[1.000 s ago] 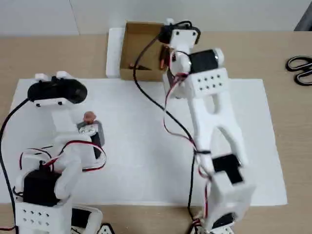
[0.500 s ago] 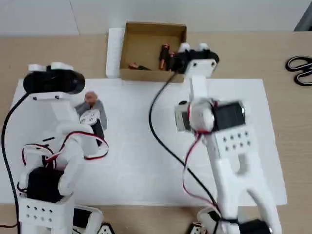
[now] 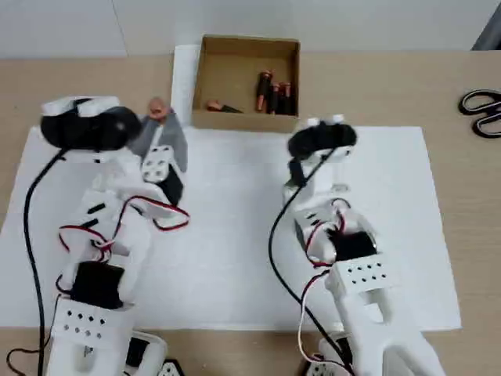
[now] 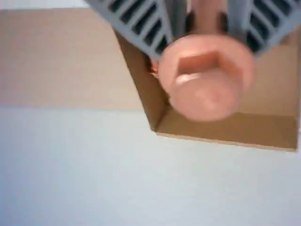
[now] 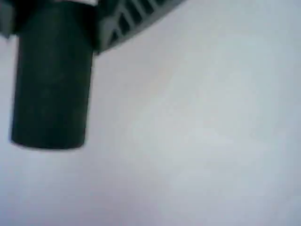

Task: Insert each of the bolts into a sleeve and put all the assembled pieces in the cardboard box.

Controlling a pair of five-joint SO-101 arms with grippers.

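Observation:
My left gripper [image 4: 202, 23] is shut on a pink bolt [image 4: 204, 77], whose head points outward between the grey ridged fingers [image 4: 136, 23]. In the high view that bolt [image 3: 159, 110] hangs just left of the near left corner of the cardboard box [image 3: 205, 74]. Several orange-and-black assembled pieces [image 3: 274, 92] lie inside the box, and one more piece [image 3: 219, 106] rests near its front wall. My right gripper [image 5: 51, 19] is shut on a black sleeve [image 5: 51, 80] over the white sheet. In the high view the right arm [image 3: 321, 141] stands in front of the box.
A white paper sheet [image 3: 235, 235] covers the middle of the wooden table. A white foam strip [image 3: 184, 70] lies against the box's left side. Scissors [image 3: 481, 110] lie at the far right edge.
The right arm has pulled back from over the box toward the near side. The left arm has carried the pink bolt away from me, up to the box's left corner.

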